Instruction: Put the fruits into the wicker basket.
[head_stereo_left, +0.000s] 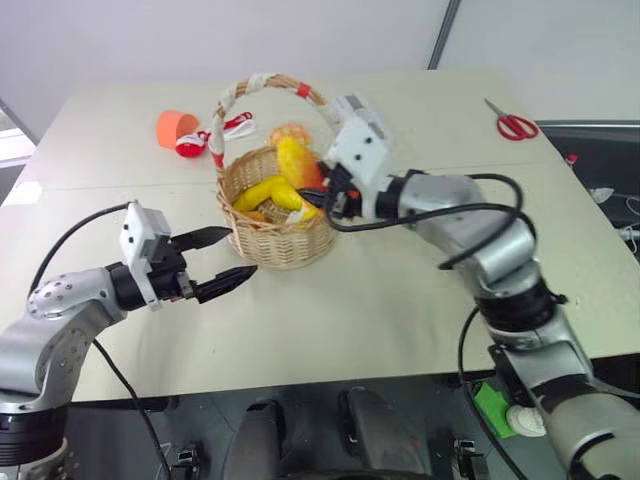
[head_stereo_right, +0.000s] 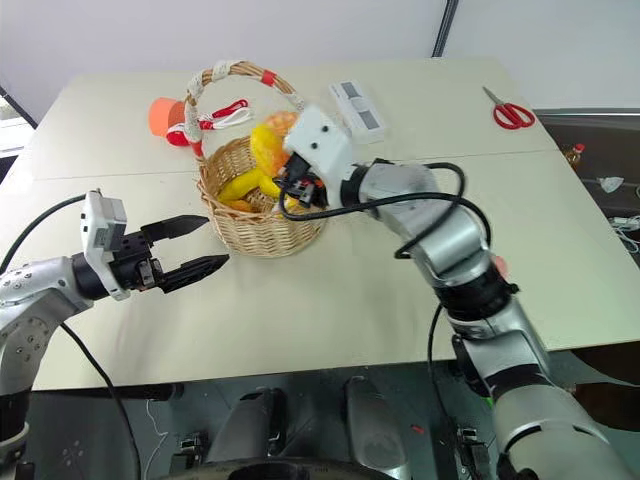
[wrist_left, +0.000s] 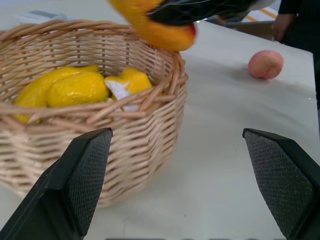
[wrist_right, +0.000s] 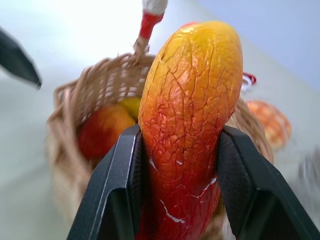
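Oblong red-and-yellow mango (wrist_right: 187, 130), clamped crosswise between the fingers of the right end effector (head_stereo_left: 335, 190), its long axis running across them. The round tan wicker basket (head_stereo_left: 285, 245) lies just ahead and below, holding yellow bananas (wrist_left: 67, 87) and a second red-yellow fruit (wrist_right: 102, 132). Left end effector (head_stereo_left: 220, 262), spread wide and empty, waits beside the basket; a pink-orange peach (wrist_left: 265, 64) sits on the desk (head_stereo_left: 380, 310) beyond.

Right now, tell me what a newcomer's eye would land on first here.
First, the right gripper clamped on a red-and-yellow mango, held just over the rim of the wicker basket in the middle of the table. The basket already holds yellow bananas. The left gripper waits wide open beside the basket, and a peach lies alone on the table beyond.
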